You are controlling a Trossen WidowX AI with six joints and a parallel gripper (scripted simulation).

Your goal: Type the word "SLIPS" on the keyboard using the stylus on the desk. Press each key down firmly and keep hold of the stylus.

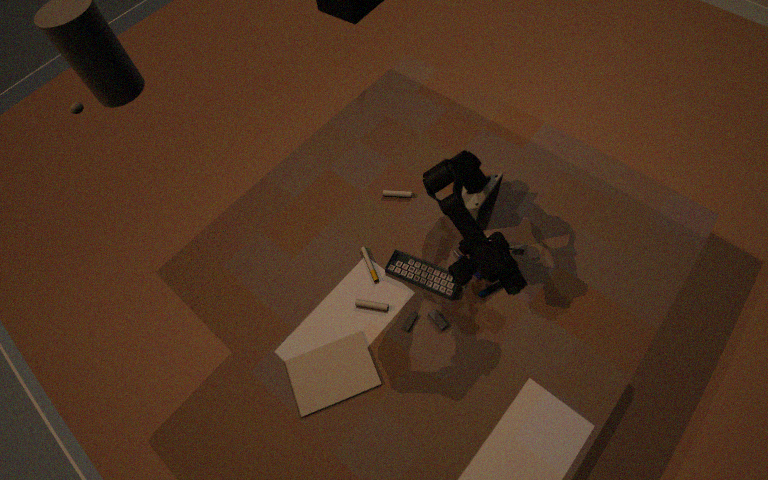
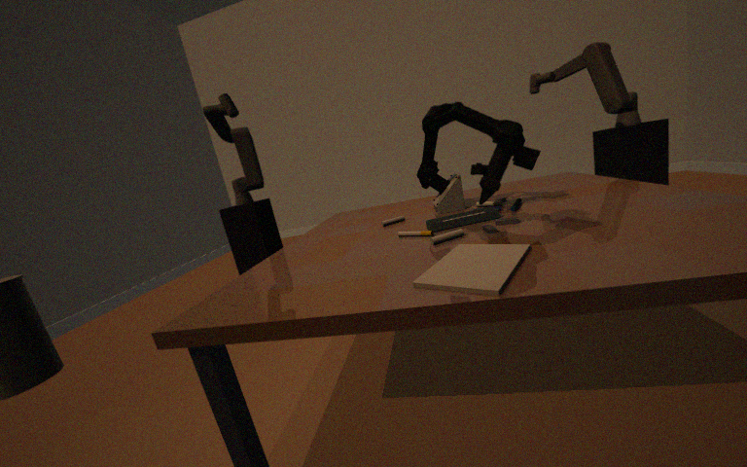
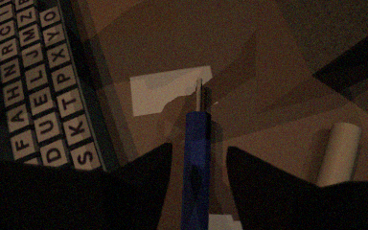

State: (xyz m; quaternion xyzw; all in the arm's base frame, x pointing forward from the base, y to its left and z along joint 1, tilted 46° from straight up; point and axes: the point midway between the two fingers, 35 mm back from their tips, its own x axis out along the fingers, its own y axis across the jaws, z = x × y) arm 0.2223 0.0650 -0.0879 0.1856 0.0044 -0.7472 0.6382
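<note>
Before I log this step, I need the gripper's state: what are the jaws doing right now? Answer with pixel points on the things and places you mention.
Gripper (image 3: 199, 152): open, jaws apart on either side of the blue stylus (image 3: 197, 144), with a visible gap at each side; not gripping it.

Beige slab (image 1: 334, 375) (image 2: 474, 269) overlaps white sheet (image 1: 334, 322); yellow-tipped pen (image 1: 369, 264) (image 2: 414, 233) near pale cylinder (image 1: 372, 306) (image 2: 447, 236) on bench (image 1: 317, 220) (image 2: 352, 275).
</note>
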